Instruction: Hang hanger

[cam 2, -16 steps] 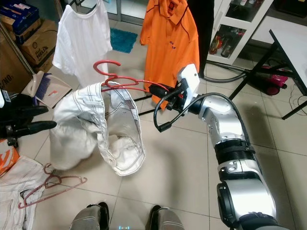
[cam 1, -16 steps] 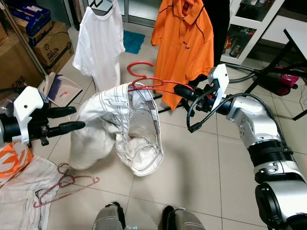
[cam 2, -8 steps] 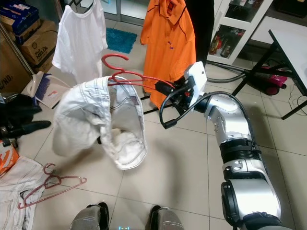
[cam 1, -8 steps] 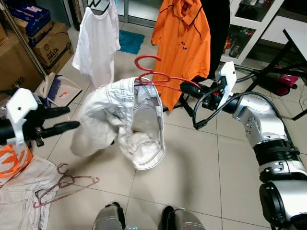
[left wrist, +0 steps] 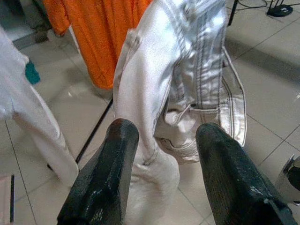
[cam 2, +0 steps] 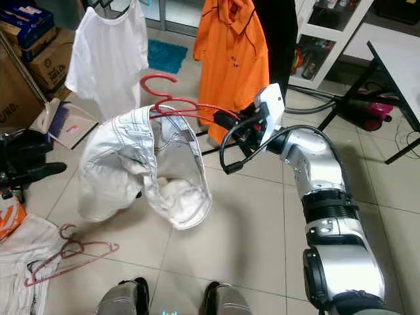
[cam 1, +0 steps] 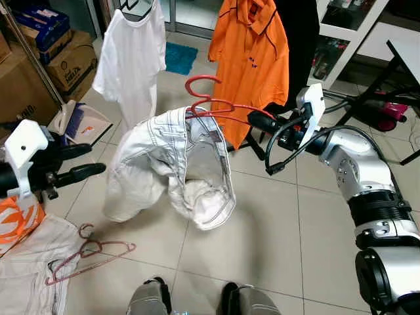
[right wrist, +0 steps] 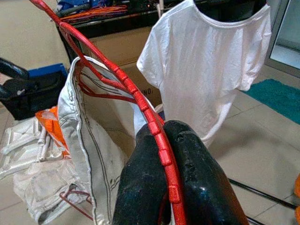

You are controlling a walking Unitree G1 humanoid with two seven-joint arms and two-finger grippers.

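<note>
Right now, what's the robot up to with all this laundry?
The right gripper is shut on one end of a red hanger and holds it in the air, with white trousers draped from it. The left gripper is open, off to the side, touching nothing. Behind hang a white T-shirt and an orange polo shirt. A pink hanger lies on the tiled floor.

two red hangers (cam 1: 210,105) (cam 1: 88,252), two hung shirts (cam 1: 131,56) (cam 1: 249,56)
</note>
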